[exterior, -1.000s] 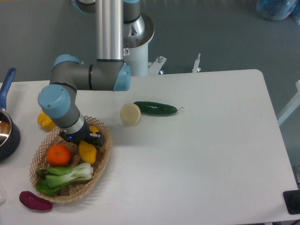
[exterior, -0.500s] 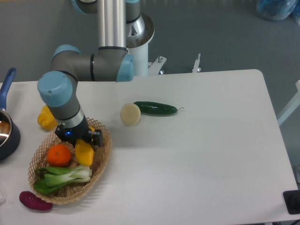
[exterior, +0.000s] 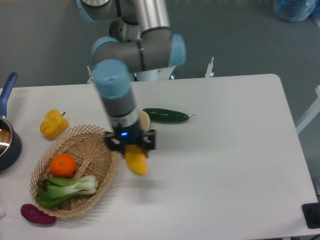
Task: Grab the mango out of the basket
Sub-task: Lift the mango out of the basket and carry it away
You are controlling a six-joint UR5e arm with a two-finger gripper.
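Camera view from above is showing the gripper point(exterior: 131, 146) clamping its fingers on the mango point(exterior: 136, 161), which is hanging clear of the table point(exterior: 225, 165) just right of the basket point(exterior: 95, 155) rim. Inside the basket an orange point(exterior: 63, 165) is sitting beside leafy bok choy point(exterior: 70, 188). A yellow pepper point(exterior: 53, 123) is lying near the basket's upper left, a cucumber point(exterior: 166, 116) to the right of the arm, an eggplant point(exterior: 37, 214) at the lower left, and a pot point(exterior: 7, 137) at the left edge.

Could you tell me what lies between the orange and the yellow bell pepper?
Only the light tan wicker basket's rim lies between the round orange and yellow bell pepper.
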